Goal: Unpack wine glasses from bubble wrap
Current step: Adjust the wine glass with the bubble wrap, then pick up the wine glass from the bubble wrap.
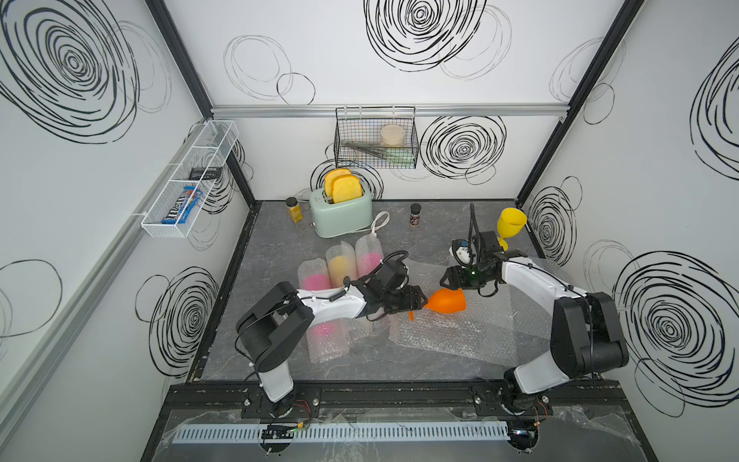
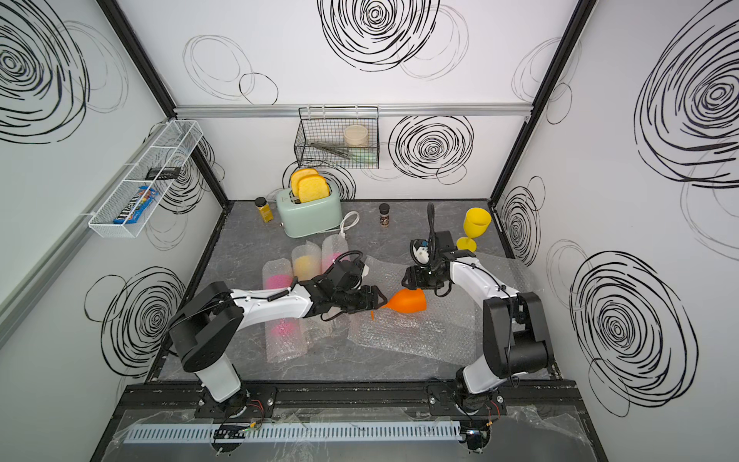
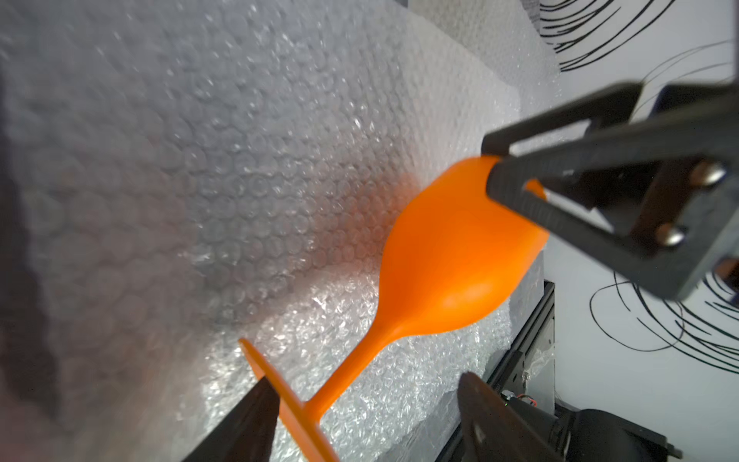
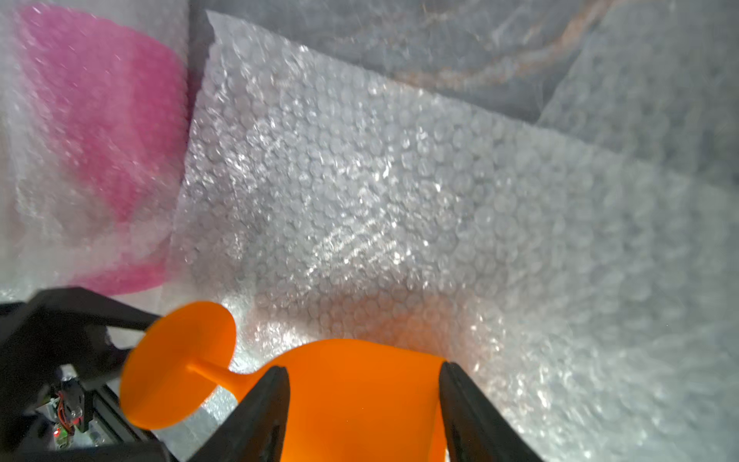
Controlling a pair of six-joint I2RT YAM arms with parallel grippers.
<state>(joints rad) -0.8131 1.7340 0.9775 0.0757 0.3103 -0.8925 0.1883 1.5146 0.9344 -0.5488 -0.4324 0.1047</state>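
Observation:
An orange wine glass lies on its side over a flat sheet of bubble wrap mid-table. My right gripper comes in from the back right and is shut on the bowl, a finger on each side. My left gripper stands open round the stem, with one finger against the underside of the foot. A yellow wine glass stands upright and unwrapped at the back right. Three bubble wrap tubes lie left of centre, partly under my left arm: pink, yellow and pink.
A mint toaster with toast stands at the back, its white cord beside it, with a spice jar to its left and another to its right. A second flat sheet lies under my right arm. Wire baskets hang on the back wall and left wall.

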